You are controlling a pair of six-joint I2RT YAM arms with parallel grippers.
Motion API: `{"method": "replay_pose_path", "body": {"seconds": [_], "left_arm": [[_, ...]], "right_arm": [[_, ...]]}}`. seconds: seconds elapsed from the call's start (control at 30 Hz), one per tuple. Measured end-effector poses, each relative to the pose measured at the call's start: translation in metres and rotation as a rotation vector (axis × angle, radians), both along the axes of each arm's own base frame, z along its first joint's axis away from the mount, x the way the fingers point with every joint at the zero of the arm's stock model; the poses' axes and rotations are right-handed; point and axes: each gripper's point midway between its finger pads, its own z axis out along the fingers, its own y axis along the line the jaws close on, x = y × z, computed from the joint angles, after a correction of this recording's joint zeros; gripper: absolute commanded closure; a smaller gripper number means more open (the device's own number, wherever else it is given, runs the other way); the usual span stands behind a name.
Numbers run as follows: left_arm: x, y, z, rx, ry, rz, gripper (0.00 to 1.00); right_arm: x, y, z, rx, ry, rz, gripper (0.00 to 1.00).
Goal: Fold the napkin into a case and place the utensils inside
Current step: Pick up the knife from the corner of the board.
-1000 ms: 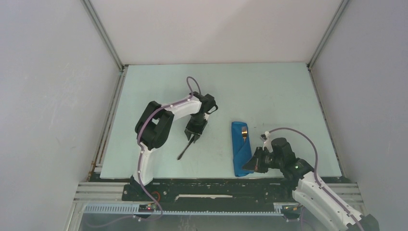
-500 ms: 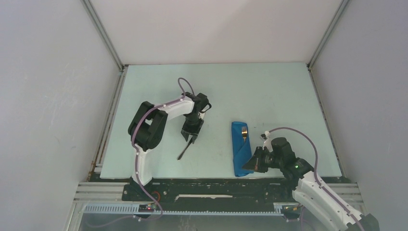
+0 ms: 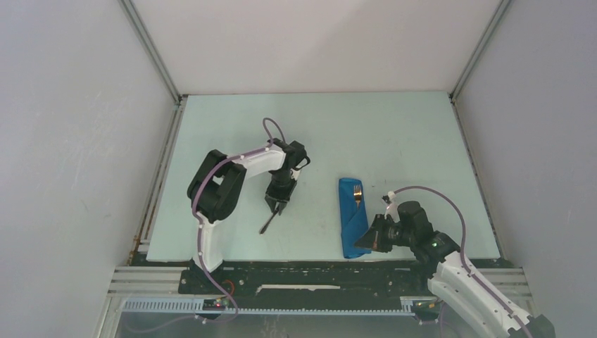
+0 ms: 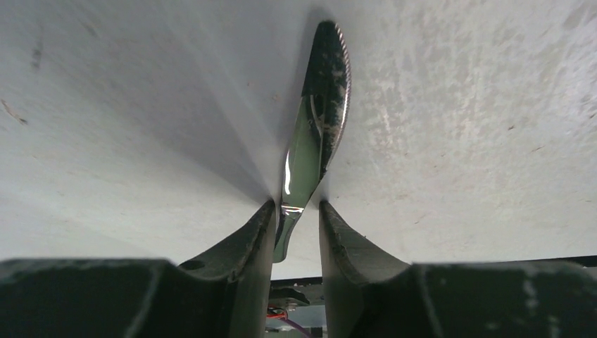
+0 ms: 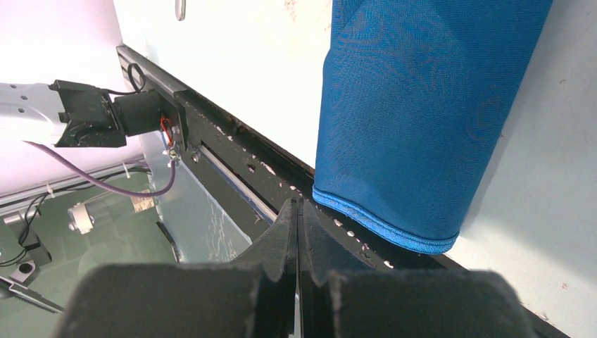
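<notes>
The napkin lies folded as a narrow blue case (image 3: 351, 224) on the mat, also in the right wrist view (image 5: 422, 105). The fork (image 3: 357, 191) sticks its tines out of the case's far end. The dark knife (image 3: 267, 224) lies on the mat left of the case. My left gripper (image 3: 276, 205) is down at the knife's middle. In the left wrist view the knife (image 4: 317, 120) runs between the fingers. It touches the left finger, with a gap to the right finger. My right gripper (image 3: 363, 243) (image 5: 298, 204) is shut and empty beside the case's near end.
The pale mat (image 3: 394, 134) ends at a black rail (image 3: 296, 271) along the near edge, right by the case's near end. Grey walls (image 3: 70, 141) enclose the left, right and back sides. The knife's end shows far off in the right wrist view (image 5: 181, 8).
My left gripper has moved a little toward the near edge, low over the knife's middle. The right arm, the case and the fork have not moved.
</notes>
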Motion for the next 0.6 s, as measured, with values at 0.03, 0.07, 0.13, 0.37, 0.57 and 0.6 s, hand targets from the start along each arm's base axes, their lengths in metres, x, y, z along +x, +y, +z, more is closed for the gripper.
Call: {"method": "replay_pose_path", "body": {"seconds": [0.03,0.07,0.13,0.37,0.57,0.6], "left_arm": [[-0.002,0.001,0.000,0.003,0.006,0.000,0.67],[-0.004,0.002,0.000,0.007,0.013,-0.001,0.67],[-0.009,0.005,0.000,0.018,0.029,-0.002,0.67],[-0.018,0.010,0.000,0.049,0.075,-0.015,0.69],[-0.017,0.013,0.000,0.079,0.094,-0.029,0.63],[-0.017,0.013,0.000,0.080,0.098,-0.034,0.64]], "right_arm": [[0.000,0.000,0.000,0.001,-0.002,0.000,1.00],[0.000,0.000,0.000,0.001,-0.002,0.000,1.00],[0.000,0.000,0.000,0.001,-0.002,0.000,1.00],[0.001,0.001,-0.002,-0.004,0.010,0.001,1.00],[0.001,0.001,-0.001,-0.002,0.003,0.000,1.00],[0.001,0.001,-0.001,-0.001,0.003,0.001,1.00]]}}
